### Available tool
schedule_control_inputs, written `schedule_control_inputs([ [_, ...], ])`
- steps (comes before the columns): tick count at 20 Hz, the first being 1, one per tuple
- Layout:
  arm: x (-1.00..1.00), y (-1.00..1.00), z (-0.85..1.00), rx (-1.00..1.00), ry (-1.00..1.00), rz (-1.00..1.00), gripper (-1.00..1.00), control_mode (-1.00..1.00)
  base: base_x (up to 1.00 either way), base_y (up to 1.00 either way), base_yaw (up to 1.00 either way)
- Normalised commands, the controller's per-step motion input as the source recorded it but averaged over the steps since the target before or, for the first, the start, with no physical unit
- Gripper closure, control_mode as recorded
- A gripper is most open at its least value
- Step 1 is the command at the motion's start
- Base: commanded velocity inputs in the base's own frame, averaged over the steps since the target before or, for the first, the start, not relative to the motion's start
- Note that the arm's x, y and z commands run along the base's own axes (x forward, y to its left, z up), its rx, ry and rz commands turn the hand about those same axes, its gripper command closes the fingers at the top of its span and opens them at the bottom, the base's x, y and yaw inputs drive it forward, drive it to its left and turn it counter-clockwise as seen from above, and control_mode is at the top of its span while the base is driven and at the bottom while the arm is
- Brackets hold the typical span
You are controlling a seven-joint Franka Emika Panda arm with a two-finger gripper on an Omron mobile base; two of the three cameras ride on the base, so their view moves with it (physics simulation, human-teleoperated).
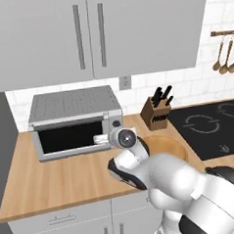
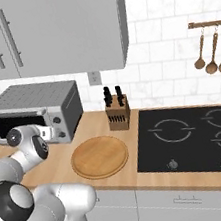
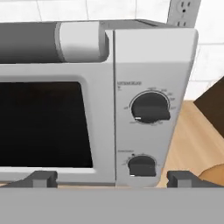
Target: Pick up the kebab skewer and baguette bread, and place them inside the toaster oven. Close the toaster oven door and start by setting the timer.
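Observation:
The silver toaster oven (image 1: 72,108) stands on the wooden counter at the back left. Its door (image 3: 43,124) is up and shut, with the black glass facing me and the bar handle (image 3: 52,41) along the top. On the right panel sit two dark knobs, the upper (image 3: 150,107) and the lower (image 3: 141,166). My gripper (image 3: 113,179) hovers close in front of that panel, open, its fingertips (image 3: 41,178) wide apart at about the lower knob's height, nothing between them. In the base views the gripper (image 1: 101,138) (image 2: 47,132) points at the oven's right front. The kebab skewer and baguette bread are hidden.
A round wooden plate (image 2: 99,156) lies bare on the counter right of the oven. A knife block (image 2: 118,112) stands behind it, a black cooktop (image 2: 193,137) lies further right, wooden utensils (image 2: 209,51) hang on the wall, and cabinets (image 1: 89,32) hang above.

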Motion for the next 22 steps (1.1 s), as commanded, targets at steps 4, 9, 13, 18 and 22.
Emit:
schedule_control_inputs([
  [4, 0.0, -0.31, 0.0, 0.0, 0.05, 0.0, -1.0, -1.0, 0.0, 0.0, 0.0],
  [9, 0.0, -0.24, 0.0, 0.0, 0.12, 0.0, -1.0, -1.0, 0.0, 0.0, 0.0],
  [13, 0.0, -0.25, 0.0, 0.0, 0.11, 0.0, -1.0, -1.0, 0.0, 0.0, 0.0],
  [18, 0.0, -0.2, 0.0, 0.0, 0.12, 0.0, -1.0, -1.0, 0.0, 0.0, 0.0],
  [22, 0.0, -0.09, 0.0, 0.0, 0.03, 0.0, -1.0, -1.0, 0.0, 0.0, 0.0],
])
